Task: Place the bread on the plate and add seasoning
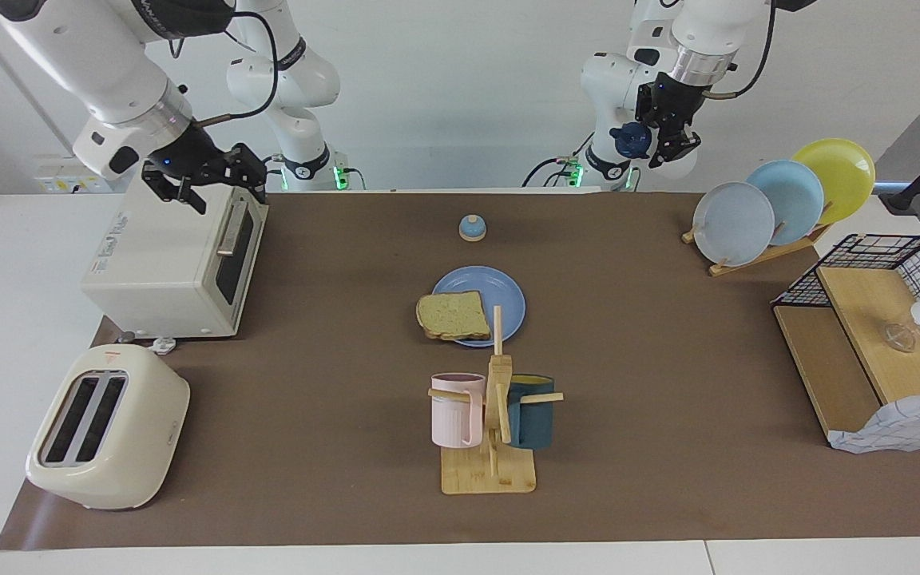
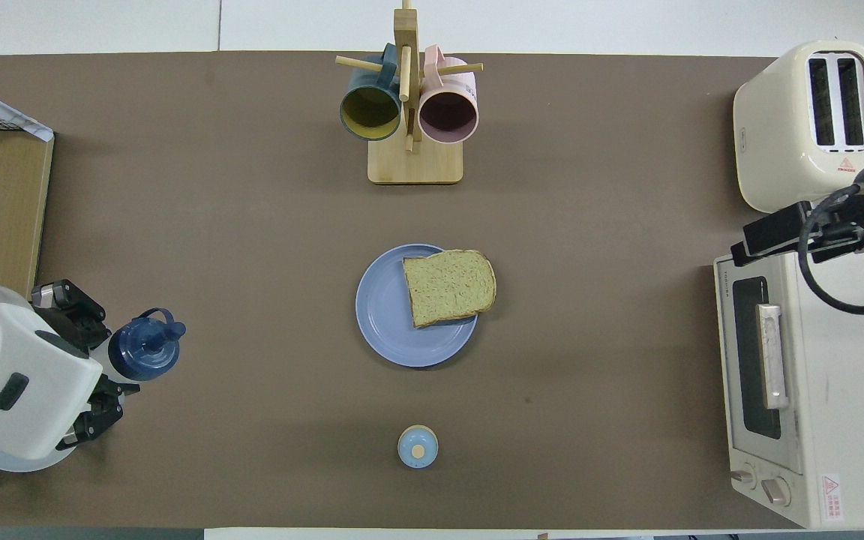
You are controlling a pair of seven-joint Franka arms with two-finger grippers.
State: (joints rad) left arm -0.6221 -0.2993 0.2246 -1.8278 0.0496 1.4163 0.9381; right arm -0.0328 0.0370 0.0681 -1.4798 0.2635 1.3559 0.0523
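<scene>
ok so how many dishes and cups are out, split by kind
plates: 4 — one flat blue plate under the bread, three upright in the rack (two pale blue, one yellow)
mugs: 2 — pink mug, teal mug on the mug tree
total: 6

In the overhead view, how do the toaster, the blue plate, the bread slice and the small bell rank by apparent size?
Largest to smallest:
1. toaster
2. plate
3. bread
4. bell

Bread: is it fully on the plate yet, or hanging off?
On, but overhanging. The bread lies flat on the plate, its edge toward the right arm's end of the table jutting past the rim in both views.
</scene>
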